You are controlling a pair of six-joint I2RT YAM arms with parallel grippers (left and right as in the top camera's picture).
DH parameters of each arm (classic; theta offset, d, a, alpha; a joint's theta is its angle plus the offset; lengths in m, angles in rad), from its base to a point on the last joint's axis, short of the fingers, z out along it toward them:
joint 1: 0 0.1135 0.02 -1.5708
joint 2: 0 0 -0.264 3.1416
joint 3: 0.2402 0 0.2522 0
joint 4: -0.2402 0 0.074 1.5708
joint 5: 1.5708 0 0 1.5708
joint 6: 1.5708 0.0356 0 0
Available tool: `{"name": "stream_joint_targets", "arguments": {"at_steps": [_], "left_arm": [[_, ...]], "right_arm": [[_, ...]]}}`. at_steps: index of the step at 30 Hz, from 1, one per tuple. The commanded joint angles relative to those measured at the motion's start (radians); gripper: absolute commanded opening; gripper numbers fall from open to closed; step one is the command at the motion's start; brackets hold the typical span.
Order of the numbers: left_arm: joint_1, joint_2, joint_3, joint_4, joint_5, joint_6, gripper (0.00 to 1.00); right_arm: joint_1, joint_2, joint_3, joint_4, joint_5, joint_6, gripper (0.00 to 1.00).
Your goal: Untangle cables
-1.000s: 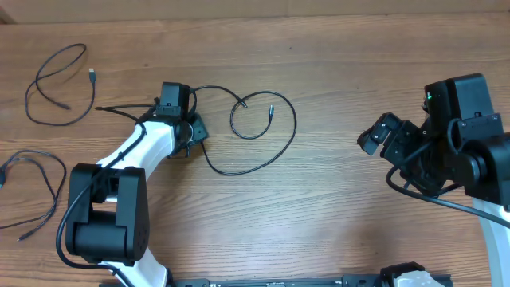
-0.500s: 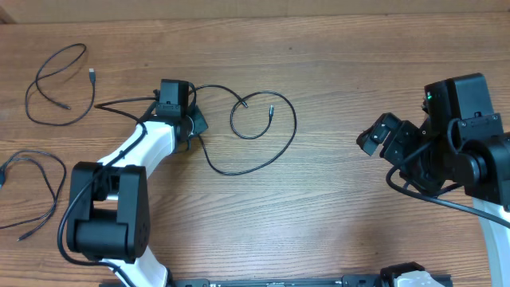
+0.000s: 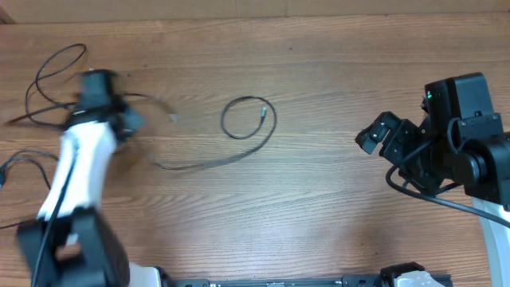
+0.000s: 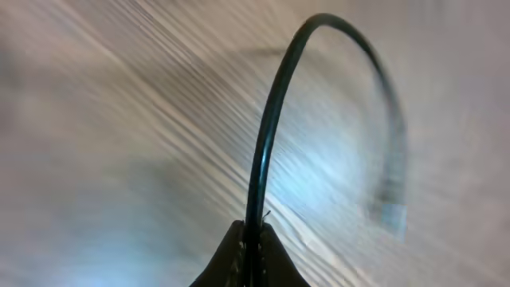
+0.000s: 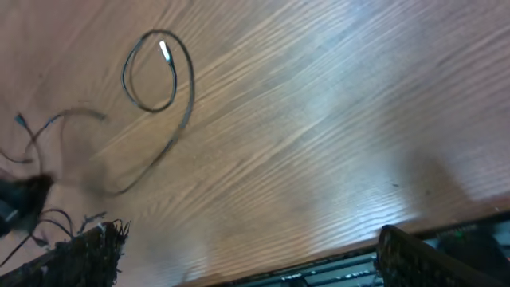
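Cables [image 3: 275, 119] are likely handling light, limp, slightly springy; my left pincer [image 4: 252, 243] is clamping one near its plug end [image 4: 390, 215]. Right pincer [image 3: 381, 134] is hovering, jaws apart.

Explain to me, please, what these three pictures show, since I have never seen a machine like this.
These are two white-and-black robot arms at a brown wooden table. One picture looks down from above. The other two come from a small camera on each arm's wrist. The left hand, blurred in the view from above, is shut on a thin black cable, pinched near its plug end. It looks like the cable with the round loop mid-table. The right hand stands open and empty. Two more black cords lie at the far left: an upper looped cord and a lower cord by the table's edge.
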Motion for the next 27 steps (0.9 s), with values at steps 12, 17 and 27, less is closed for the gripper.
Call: {"name": "stream_joint_targets", "arguments": {"at_steps": [12, 17, 27], "left_arm": [[0.349, -0.444, 0.045, -0.008, -0.098, 0.079, 0.04], [0.324, -0.451, 0.045, 0.059, 0.053, 0.193, 0.04], [0.161, -0.28, 0.043, -0.073, 0.599, 0.401, 0.04]], "right_arm": [[0.003, -0.004, 0.002, 0.027, -0.027, 0.003, 1.0], [0.003, -0.004, 0.002, 0.021, -0.027, 0.003, 1.0], [0.003, -0.004, 0.002, 0.02, -0.027, 0.003, 1.0]]}}
